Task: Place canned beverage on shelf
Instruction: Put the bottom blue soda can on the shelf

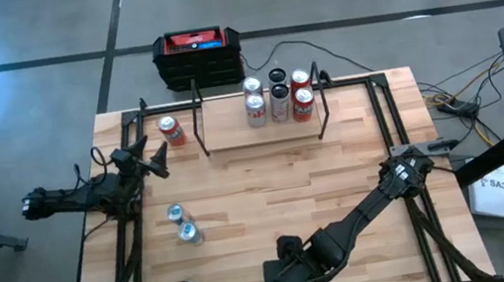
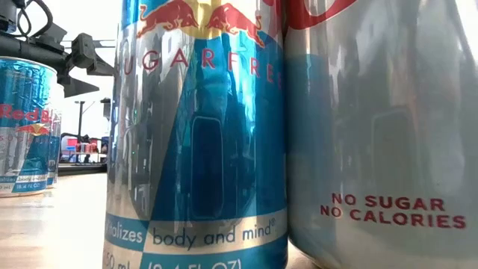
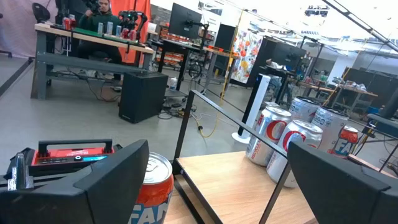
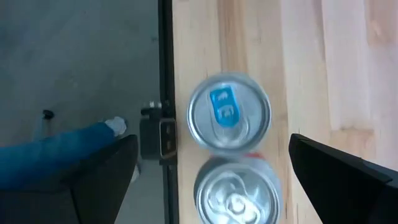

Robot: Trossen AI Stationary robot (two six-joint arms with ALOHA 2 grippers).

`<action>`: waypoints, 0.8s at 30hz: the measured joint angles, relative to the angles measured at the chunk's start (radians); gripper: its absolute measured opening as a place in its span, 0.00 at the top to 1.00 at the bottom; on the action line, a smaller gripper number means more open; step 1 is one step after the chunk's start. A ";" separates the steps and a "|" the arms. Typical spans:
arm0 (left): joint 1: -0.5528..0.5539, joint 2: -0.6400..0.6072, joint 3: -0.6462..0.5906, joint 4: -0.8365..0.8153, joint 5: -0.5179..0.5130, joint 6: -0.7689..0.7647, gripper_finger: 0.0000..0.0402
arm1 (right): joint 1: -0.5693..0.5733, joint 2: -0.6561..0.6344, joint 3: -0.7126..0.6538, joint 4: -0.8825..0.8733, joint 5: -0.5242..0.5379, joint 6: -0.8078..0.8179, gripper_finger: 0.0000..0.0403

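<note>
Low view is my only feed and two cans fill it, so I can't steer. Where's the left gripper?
Observer: The left gripper is open at the table's left side, just short of an orange can that stands on the table off the left end of the shelf.
Operator: Anything on the shelf itself?
Observer: Yes, a cluster of cans stands upright toward its right side; the left part of the board is bare.
Operator: And the right arm?
Observer: The right gripper waits open at the table's near edge, far from the shelf.
</note>
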 joint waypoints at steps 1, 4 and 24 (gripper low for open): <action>0.000 0.000 0.000 0.000 0.000 0.000 0.08 | 0.000 0.000 -0.003 0.009 0.013 0.000 0.01; 0.000 0.000 0.000 0.000 0.000 0.000 0.08 | 0.000 0.000 -0.015 0.020 0.039 -0.001 0.01; 0.000 0.000 0.000 0.000 0.000 0.000 0.08 | 0.000 0.000 -0.191 0.182 0.131 0.068 0.01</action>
